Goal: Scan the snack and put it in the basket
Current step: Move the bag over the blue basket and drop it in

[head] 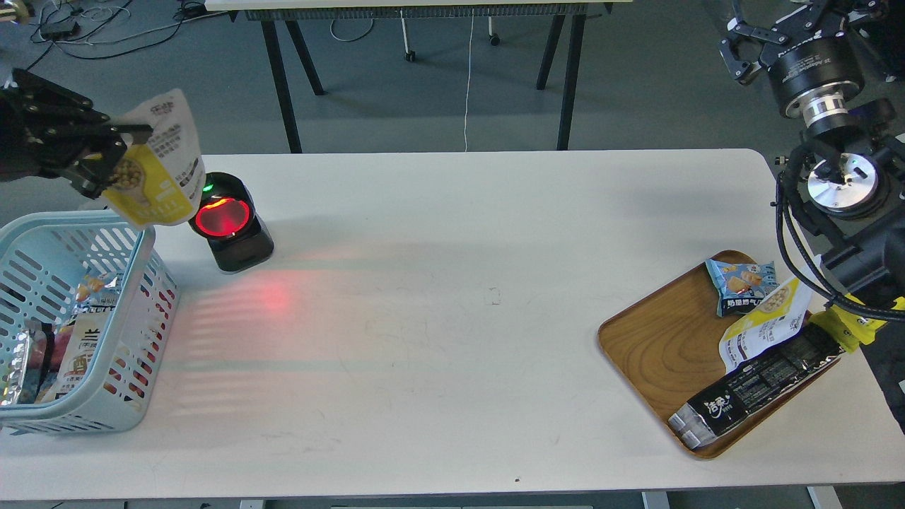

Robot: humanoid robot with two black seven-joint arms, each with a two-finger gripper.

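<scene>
The snack is a small yellow pouch with a round picture of beige balls and a grey-white top. My left gripper is shut on its left side and holds it in the air at the far left, above the far right corner of the basket. The basket is light blue with slotted sides and stands at the table's left edge with several packets inside. My right gripper is raised at the top right, off the table, with its fingers spread and nothing in it.
A black scanner with a glowing red window stands just right of the basket and throws red light on the white table. A brown wooden tray at the right holds a blue packet, a white-yellow pouch and a black packet.
</scene>
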